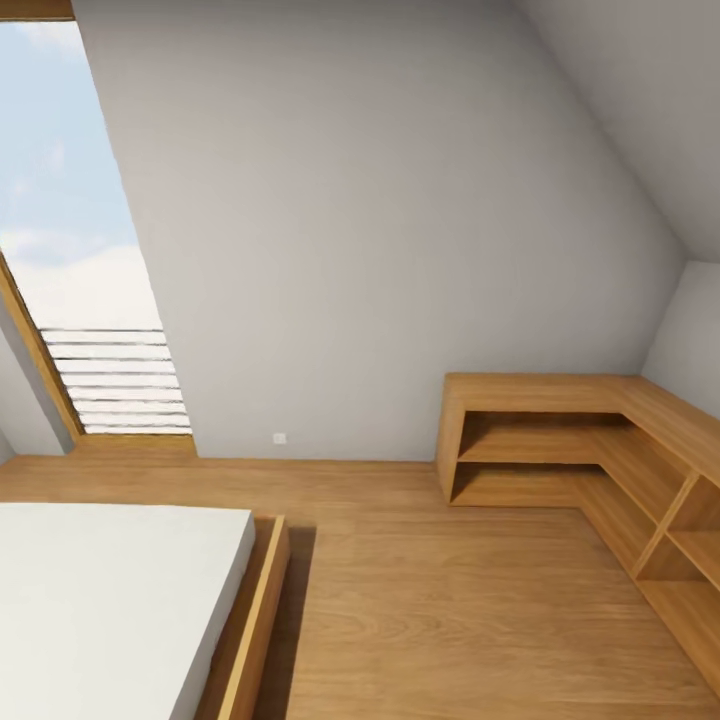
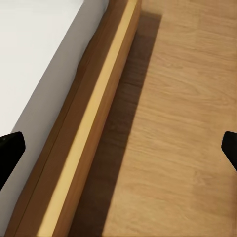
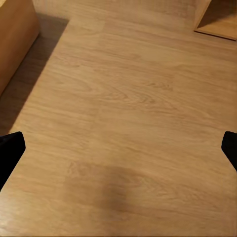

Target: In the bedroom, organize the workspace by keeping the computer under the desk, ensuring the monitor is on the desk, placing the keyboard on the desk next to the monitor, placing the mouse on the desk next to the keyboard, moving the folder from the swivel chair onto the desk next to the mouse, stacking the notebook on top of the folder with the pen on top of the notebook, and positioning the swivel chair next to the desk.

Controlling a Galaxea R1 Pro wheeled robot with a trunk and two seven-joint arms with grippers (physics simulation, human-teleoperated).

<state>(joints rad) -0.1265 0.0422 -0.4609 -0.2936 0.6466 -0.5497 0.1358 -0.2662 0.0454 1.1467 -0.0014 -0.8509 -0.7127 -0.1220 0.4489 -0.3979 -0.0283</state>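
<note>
Bedroom surroundings were what your cameras took in: an attic room with a sloped pale grey wall (image 1: pixel 400 230) rising over a light wood plank floor (image 1: pixel 450 610). In your head view, a low wooden bed frame (image 1: pixel 258 610) carrying a flat white mattress (image 1: pixel 100 600) sat at the lower left, its long side rail running along the bare planks. Behind the bed, a tall slanted window with a wooden surround (image 1: pixel 70 220) showed blue sky and cloud, with white horizontal slats across its lower part. A small white wall socket (image 1: pixel 279 437) sat low on the grey wall, just above the floor. At the right, a low L-shaped open shelf unit of light wood (image 1: pixel 580 450) wrapped into the room's corner, its compartments facing the open floor. Your left gripper (image 2: pixel 118 148) hung over the edge of the bed, its two black fingertips (image 2: pixel 10 150) spread wide at the frame's sides, holding nothing; the mattress, the wooden rail and the shadowed floor lay between them. Your right gripper (image 3: pixel 118 148) hung over plain floorboards, its black fingertips (image 3: pixel 10 153) likewise parted and empty, with a corner of the bed frame and a corner of the shelf unit at the far edges of its view.
</note>
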